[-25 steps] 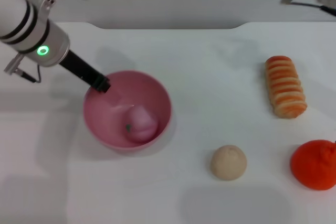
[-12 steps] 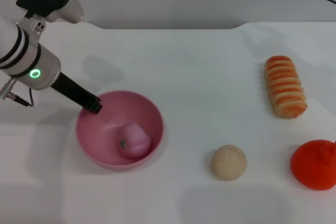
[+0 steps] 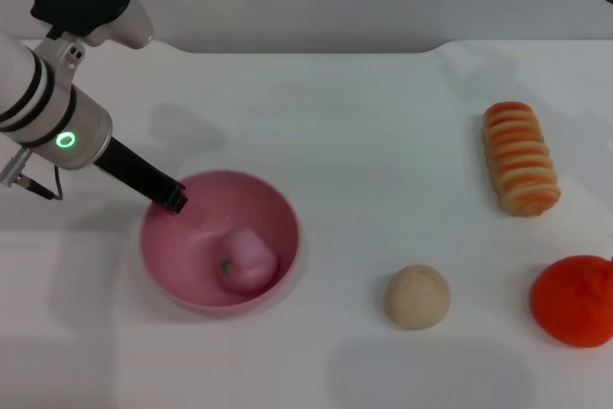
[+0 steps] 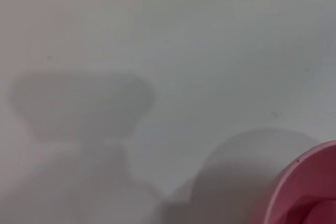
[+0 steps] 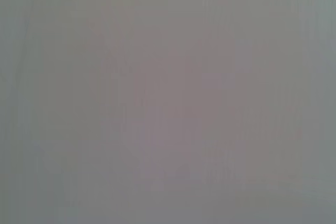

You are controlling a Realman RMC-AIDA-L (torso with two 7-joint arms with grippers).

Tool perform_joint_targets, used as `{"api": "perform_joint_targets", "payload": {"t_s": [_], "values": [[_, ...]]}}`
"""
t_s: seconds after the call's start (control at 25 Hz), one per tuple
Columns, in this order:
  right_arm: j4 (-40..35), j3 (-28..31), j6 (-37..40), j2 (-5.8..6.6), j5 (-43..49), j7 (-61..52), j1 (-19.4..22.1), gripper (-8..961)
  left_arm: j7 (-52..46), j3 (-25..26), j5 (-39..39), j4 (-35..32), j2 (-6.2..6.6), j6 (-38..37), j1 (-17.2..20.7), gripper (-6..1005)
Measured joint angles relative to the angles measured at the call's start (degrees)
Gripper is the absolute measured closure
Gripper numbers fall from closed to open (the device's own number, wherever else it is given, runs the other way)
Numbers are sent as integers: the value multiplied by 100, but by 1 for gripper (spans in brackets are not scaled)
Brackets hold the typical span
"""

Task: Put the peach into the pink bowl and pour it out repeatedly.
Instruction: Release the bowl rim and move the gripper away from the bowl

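Bowl [image 3: 182,265] shifts toward robot, now settles level on surface [image 3: 383,141]; peach [image 3: 246,261] inside. Left claw [image 3: 173,199] clenched on far rim. Release comes next. Right claw unseen.

- Head view is bright and evenly lit, with soft light from overhead. The white table [image 3: 364,141] is nearly blown out.
- Shadows are faint and fuzzy; the pink bowl [image 3: 219,254] casts just a thin one.
- Left wrist view looks soft, with a big blurry grey shadow on the table.
- Right wrist view is a flat grey-pink haze, with nothing in focus.
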State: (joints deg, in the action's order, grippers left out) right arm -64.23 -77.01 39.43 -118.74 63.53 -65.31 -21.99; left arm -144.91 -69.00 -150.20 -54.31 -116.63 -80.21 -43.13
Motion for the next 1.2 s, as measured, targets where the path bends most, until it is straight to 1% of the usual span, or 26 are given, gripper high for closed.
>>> {"api": "perform_joint_targets", "payload": {"t_s": [0.36, 0.6, 0.76, 0.88, 0.96, 1.08, 1.2], "values": [[29, 2, 4, -5, -7, -21, 13, 558, 43, 15, 0, -7, 2, -22, -1, 862], [61, 2, 4, -8, -8, -34, 39, 558, 46, 29, 0, -25, 27, 16, -17, 858], [100, 2, 11, -9, -8, -36, 45, 558, 58, -49, -4, -42, 50, -2, -55, 856], [145, 2, 13, -9, -8, -38, 33, 558, 81, -55, -6, -168, 55, -25, -79, 725], [167, 0, 13, -9, -8, -39, 23, 558, 157, -18, -1, -371, 43, -32, -89, 638], [174, -23, 13, -9, -8, -40, 14, 558, 348, 68, 34, -724, 10, -34, -171, 574], [175, -23, 20, -9, -8, -41, 19, 558, 771, 303, 137, -1114, -77, 132, -353, 509]]}}
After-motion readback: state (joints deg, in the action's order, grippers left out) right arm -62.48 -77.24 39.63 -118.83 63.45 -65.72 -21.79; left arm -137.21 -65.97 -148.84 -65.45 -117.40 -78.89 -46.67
